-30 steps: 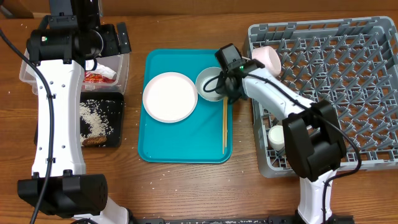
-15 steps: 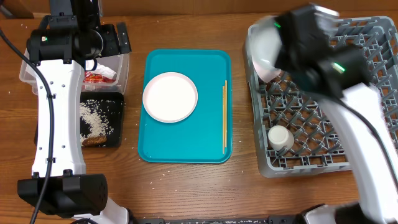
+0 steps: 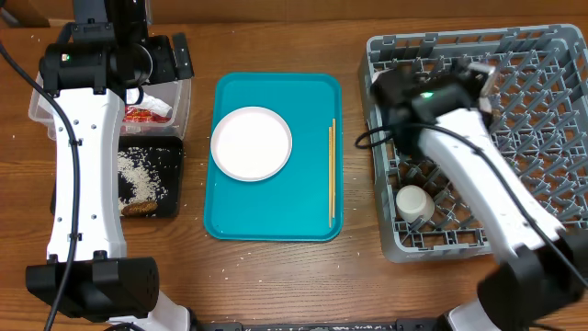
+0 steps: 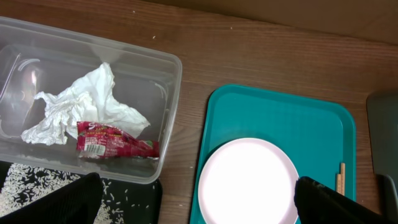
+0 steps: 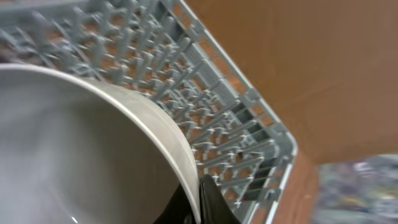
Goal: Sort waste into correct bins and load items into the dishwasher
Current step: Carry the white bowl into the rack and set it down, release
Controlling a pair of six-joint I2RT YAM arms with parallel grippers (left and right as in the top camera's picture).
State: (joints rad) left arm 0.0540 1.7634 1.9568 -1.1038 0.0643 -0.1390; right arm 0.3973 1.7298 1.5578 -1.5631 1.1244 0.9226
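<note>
Right jaws are clenched on the rim of the pale grey-green bowl (image 5: 81,143). One dark finger shows against the outside of the lip at the bottom of the wrist view, and the bowl's hollow fills the whole left side. Just past that rim, to the right, run the upright pegs of the large square grey plastic dish rack (image 5: 239,146), so the bowl hangs over the rack, apart from the pegs as far as I can tell. Overhead, the blurred arm sits above the rack's far-left part and hides the bowl. That's the relation that counts: with pegs right beyond the lip, my call is a lowering between two rows, then a release. The small white cup (image 3: 413,203) stands near the rack's near-left corner, clear of it. On the large teal serving tray (image 3: 276,216) lie the white round plate (image 3: 251,142) and the thin wooden chopsticks (image 3: 332,175), their long axis running near-to-far along the tray's right edge, on the right arm's side. Left jaws are spread wide and hold nothing, up beside the clear plastic rectangular tub (image 4: 168,81).
</note>
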